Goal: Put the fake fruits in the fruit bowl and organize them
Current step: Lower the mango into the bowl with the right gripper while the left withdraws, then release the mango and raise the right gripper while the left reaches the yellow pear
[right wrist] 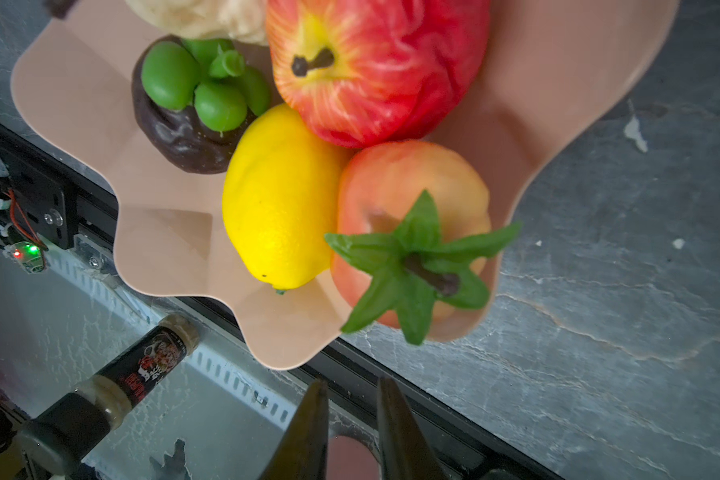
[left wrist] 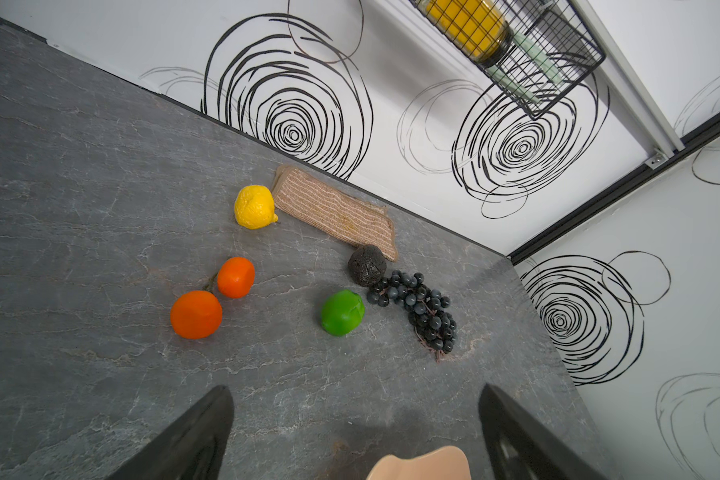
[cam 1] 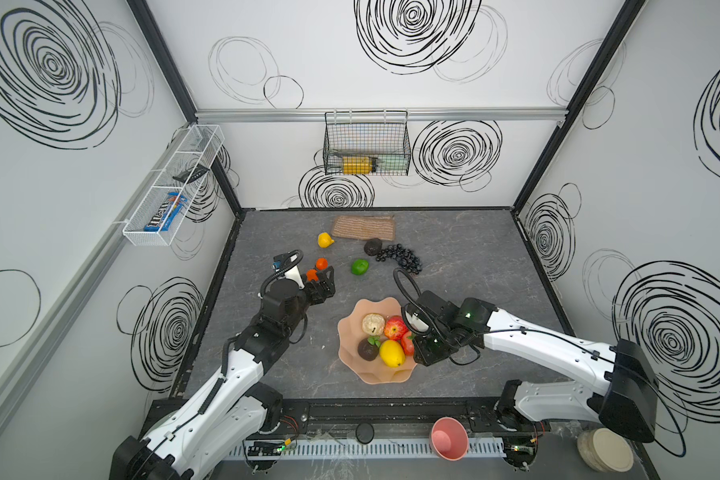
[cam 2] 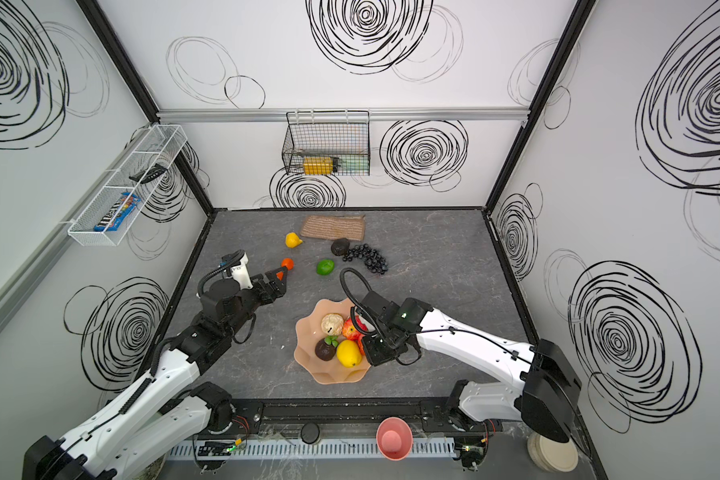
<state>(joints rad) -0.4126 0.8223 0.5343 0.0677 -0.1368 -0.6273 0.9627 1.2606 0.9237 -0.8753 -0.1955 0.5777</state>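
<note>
The left gripper (left wrist: 354,399) is hanging wide open and empty over the table (left wrist: 80,187), off the far-left side of the fruit bowl (cam 1: 373,374). The coming move is likely turning on the two oranges. The nearer orange (left wrist: 196,314) is lying just ahead of the open jaws and off toward one finger. The farther orange (left wrist: 235,277) is sitting just beyond it, apparently joined to it by a short stem. Each orange is round, so the only long axis is the pair's. It is running slantwise to the line between the fingers and, in both top views, roughly crosswise to a line drawn out from the bowl. The left arm is plainly the nearer one. I judge it is needing either a wrist turn or a grasp on the nearer orange alone. The right gripper (right wrist: 350,386) is hovering at the bowl's right rim, its jaws standing a narrow gap apart with nothing between them. Below it a leaf-capped pink fruit (right wrist: 391,199) is resting in the bowl against a lemon (right wrist: 279,199) and a red apple (right wrist: 375,70). Beyond the bowl's far side, a lime (left wrist: 342,312), a dark avocado (left wrist: 366,265) and a grape bunch (left wrist: 422,309) are waiting on the table. The bunch is stretching away from the avocado, across the bowl's far side.
</note>
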